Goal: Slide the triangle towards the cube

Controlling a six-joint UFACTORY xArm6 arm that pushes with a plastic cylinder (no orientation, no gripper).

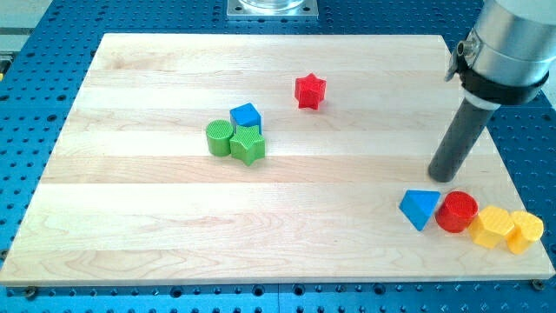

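Observation:
The blue triangle (419, 208) lies near the board's lower right corner, touching the red cylinder (457, 211) on its right. The blue cube (246, 116) sits left of the board's middle, touching a green star-like block (248, 145) below it and next to a green cylinder (220, 137). My tip (443, 176) rests on the board just above and slightly right of the triangle, a small gap apart from it.
A red star (309, 90) lies above the board's middle. Two yellow blocks (493, 227) (525, 230) sit right of the red cylinder at the board's lower right edge. The wooden board (130, 226) lies on a blue perforated table.

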